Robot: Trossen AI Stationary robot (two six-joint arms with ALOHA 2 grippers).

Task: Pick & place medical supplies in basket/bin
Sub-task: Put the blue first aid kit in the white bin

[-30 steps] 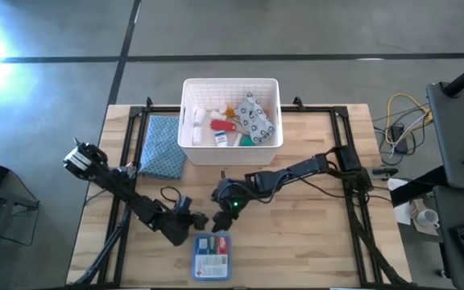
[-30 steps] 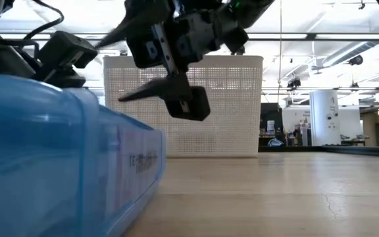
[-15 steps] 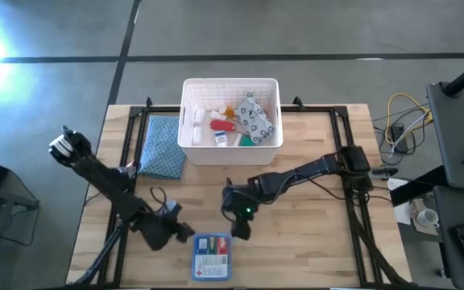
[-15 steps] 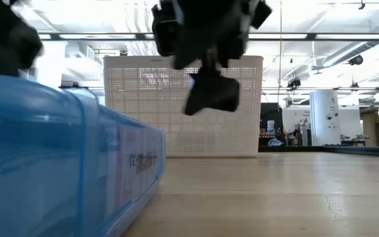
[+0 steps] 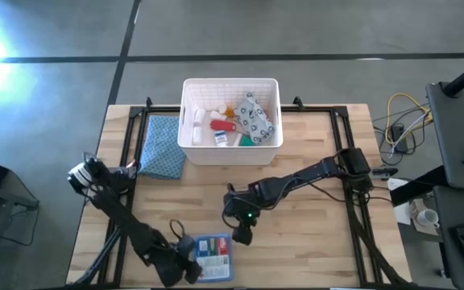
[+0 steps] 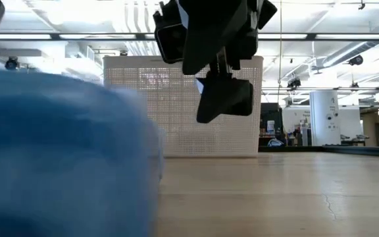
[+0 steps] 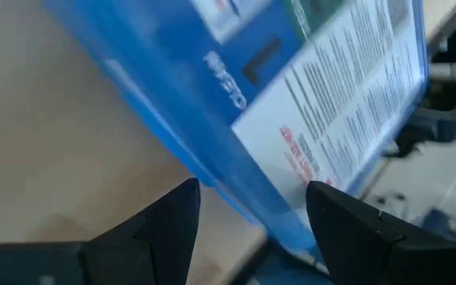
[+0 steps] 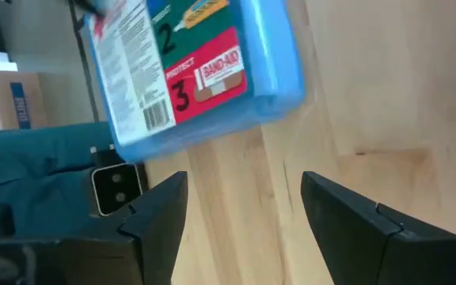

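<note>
A blue flat first-aid box [image 5: 214, 256] with a printed label lies on the wooden table near its near edge. It also shows in the low view [image 6: 58, 151]. My left gripper [image 5: 188, 268] is open at the box's left side. In the left wrist view [image 7: 252, 229] the box's edge [image 7: 236, 190] runs between its two fingers. My right gripper [image 5: 242, 236] is open and empty, above the table by the box's far right corner; the box [image 8: 196, 71] lies ahead of it [image 8: 244, 214]. The white slotted basket [image 5: 230, 157] at the far middle holds white bottles, a red tube and a spotted pouch [image 5: 256, 117]. My left gripper has one finger [image 7: 172, 226] on each side of the blue box's left edge, coming down at a steep slant from the table's left. I cannot tell whether the fingers touch the box.
A blue checked cloth [image 5: 161, 145] lies left of the basket. Bare wood stretches to the right of the box and between box and basket. In the low view the basket's wall [image 6: 143, 105] stands behind my right gripper [image 6: 224, 99]. Black frame rails run along the table's sides.
My left gripper has swung toward the table's near edge and come up to the blue box's left side. My right gripper has gone mainly to the right, from beyond the box's far edge to by the box's far right corner, staying open.
</note>
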